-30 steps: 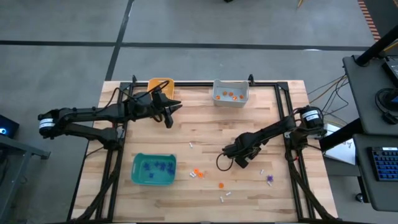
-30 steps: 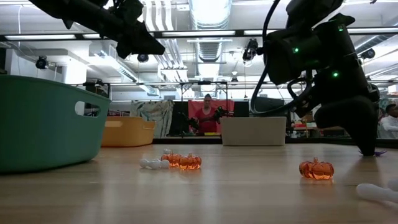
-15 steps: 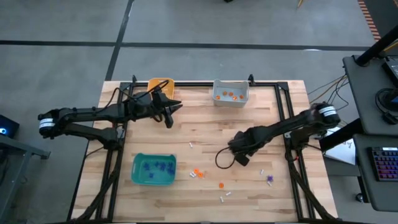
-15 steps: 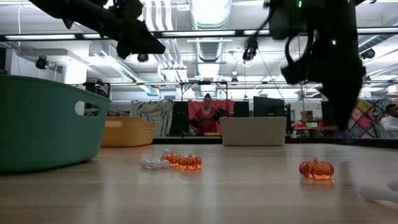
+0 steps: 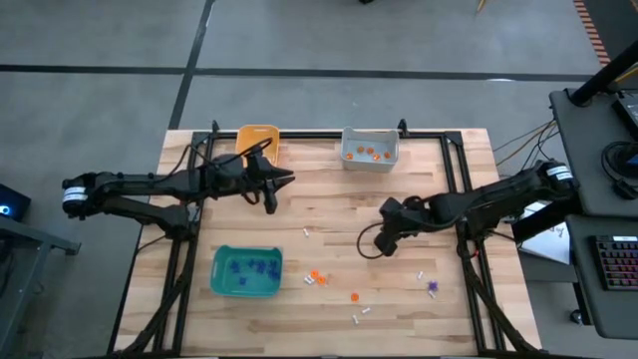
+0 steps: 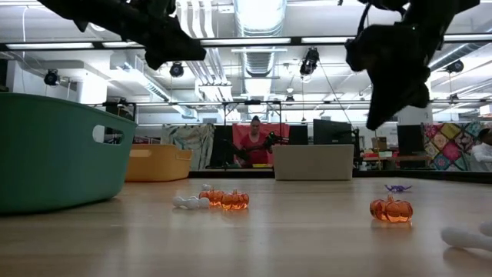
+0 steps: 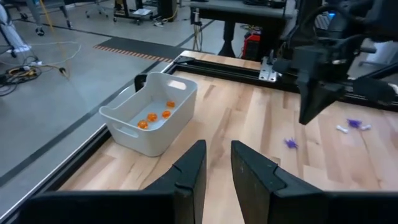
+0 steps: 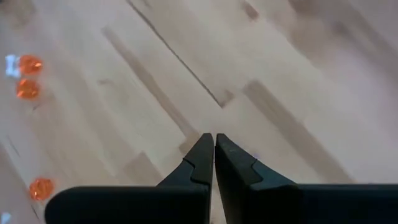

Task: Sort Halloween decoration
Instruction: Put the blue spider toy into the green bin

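On the counter near the front lay orange pumpkins, white bits and a purple spiky one. Above them the right end effector hung pinched tight, holding nothing. Farther back, the left end effector hovered slightly apart, empty.

A pale wooden plank table with a black metal frame is filling the centre of the high view. An orange-yellow plastic bin and a grey plastic bin are sitting along its upper edge, and a teal plastic bin is sitting lower left. Small orange pumpkin trinkets, white trinkets and a purple spiky trinket are lying loose across the lower centre and lower right.
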`<action>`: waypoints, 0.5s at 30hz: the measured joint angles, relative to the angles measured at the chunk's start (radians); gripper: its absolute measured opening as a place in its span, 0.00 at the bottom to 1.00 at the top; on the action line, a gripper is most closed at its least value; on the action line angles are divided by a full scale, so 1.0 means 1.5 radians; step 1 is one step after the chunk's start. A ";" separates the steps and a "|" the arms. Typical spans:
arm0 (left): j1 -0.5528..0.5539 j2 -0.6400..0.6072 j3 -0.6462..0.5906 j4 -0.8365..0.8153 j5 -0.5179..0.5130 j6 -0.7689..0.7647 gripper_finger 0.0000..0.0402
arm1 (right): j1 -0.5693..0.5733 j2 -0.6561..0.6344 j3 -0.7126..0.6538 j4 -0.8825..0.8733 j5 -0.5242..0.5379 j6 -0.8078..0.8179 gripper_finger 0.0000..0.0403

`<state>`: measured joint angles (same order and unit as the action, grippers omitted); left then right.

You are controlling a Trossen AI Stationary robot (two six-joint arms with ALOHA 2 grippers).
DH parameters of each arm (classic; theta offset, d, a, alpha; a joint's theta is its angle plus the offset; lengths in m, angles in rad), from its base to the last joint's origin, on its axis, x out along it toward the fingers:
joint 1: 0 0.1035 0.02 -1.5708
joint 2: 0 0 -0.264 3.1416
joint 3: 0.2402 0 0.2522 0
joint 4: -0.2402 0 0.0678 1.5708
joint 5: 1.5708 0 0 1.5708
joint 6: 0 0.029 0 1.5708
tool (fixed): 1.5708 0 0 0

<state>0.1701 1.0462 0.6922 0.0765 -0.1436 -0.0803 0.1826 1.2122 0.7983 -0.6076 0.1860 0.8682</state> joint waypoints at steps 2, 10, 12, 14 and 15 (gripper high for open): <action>-0.006 0.000 0.000 0.000 0.000 0.000 0.14 | 0.000 0.002 -0.009 -0.006 -0.004 0.053 0.02; -0.028 0.000 -0.001 0.002 0.000 -0.005 0.14 | 0.000 0.022 -0.014 -0.039 -0.024 0.116 0.03; -0.032 0.000 -0.001 0.003 0.001 -0.005 0.14 | 0.000 0.022 -0.014 -0.039 -0.025 0.113 0.05; -0.035 0.003 -0.001 0.005 0.014 -0.006 0.14 | 0.000 0.021 -0.014 -0.049 -0.027 0.112 0.08; -0.037 0.007 -0.001 0.013 0.023 -0.006 0.14 | 0.000 0.021 -0.014 -0.054 -0.031 0.112 0.11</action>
<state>0.1143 1.0567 0.6914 0.0953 -0.1089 -0.0894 0.1829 1.2438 0.7780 -0.6882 0.1396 1.0364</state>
